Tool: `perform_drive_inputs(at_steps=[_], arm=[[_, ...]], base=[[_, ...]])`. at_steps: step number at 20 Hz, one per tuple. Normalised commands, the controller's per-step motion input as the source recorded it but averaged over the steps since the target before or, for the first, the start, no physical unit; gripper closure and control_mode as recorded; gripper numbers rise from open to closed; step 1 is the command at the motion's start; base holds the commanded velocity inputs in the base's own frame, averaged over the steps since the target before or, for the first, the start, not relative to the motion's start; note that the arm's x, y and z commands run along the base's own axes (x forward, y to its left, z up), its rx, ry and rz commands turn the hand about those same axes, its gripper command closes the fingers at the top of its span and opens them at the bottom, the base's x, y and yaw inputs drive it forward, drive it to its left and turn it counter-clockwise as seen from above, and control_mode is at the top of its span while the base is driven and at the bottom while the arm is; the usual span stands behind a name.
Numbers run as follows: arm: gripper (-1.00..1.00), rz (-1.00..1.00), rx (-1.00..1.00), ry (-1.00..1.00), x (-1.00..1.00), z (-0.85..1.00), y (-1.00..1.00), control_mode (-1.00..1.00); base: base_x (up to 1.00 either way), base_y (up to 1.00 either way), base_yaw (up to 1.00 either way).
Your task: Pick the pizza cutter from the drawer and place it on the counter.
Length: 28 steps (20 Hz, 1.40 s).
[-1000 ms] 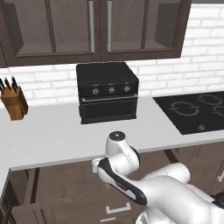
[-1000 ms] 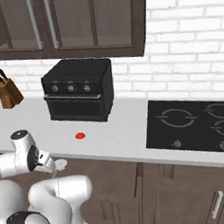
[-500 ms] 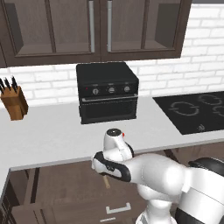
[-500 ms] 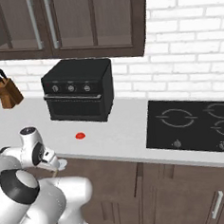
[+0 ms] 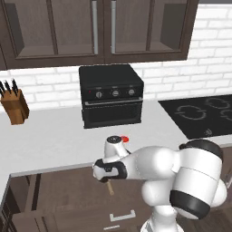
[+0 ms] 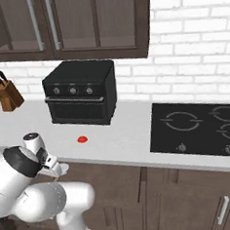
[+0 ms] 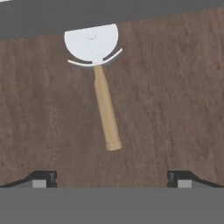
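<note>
1. Hand view: the pizza cutter (image 7: 98, 83) lies flat on the brown wooden floor of the drawer (image 7: 175, 105), straight ahead of the gripper (image 7: 111, 177) and not in contact with it.
2. Long axis: the tan handle runs from the near end, close to the middle of the frame, up to the round whitish wheel at the top. It leans slightly, with the wheel left of the handle's butt. The wheel's far edge passes under a dark band across the top, probably the counter's overhang or the drawer's back wall; cannot tell which.
3. Fingers: the two dark tips (image 7: 43, 178) sit wide apart at the bottom corners, nothing between them. The handle's butt falls between them in frame, nearer the middle than either tip.
4. Line joining the tips runs roughly across the handle, so the jaws look already set to close on its sides. Judgement: little wrist roll needed; the coming move is mainly a straight advance onto the handle.
5. Left base view: the hand hangs below the front edge of the counter (image 5: 54, 145), over the open drawer; a tan sliver beneath it may be the handle.
6. Cutter not yet grasped; placing on the counter remains.
</note>
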Motion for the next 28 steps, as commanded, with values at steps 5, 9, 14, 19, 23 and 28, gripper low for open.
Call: perform_drive_inputs(at_steps=[5, 9, 14, 19, 23, 28], arm=[[-1.0, 0.0, 0.0, 0.0, 0.0, -0.34, 0.0, -1.0], [-1.0, 0.0, 0.0, 0.0, 0.0, -0.3, 0.0, -1.0], [-1.0, 0.0, 0.0, 0.0, 0.04, -0.28, 0.0, -1.0], [-1.0, 0.0, 0.0, 0.0, 0.16, -0.15, 0.0, -1.0], [-1.0, 0.0, 0.0, 0.01, 0.27, -0.14, 0.14, -1.0], [-1.0, 0.0, -0.01, 0.01, 0.33, -0.17, 0.3, -1.0]], base=[[0.0, 0.0, 0.0], [0.0, 0.0, 0.0], [0.0, 0.0, 0.0], [0.0, 0.0, 0.0], [0.0, 0.0, 0.0], [0.0, 0.0, 0.0]])
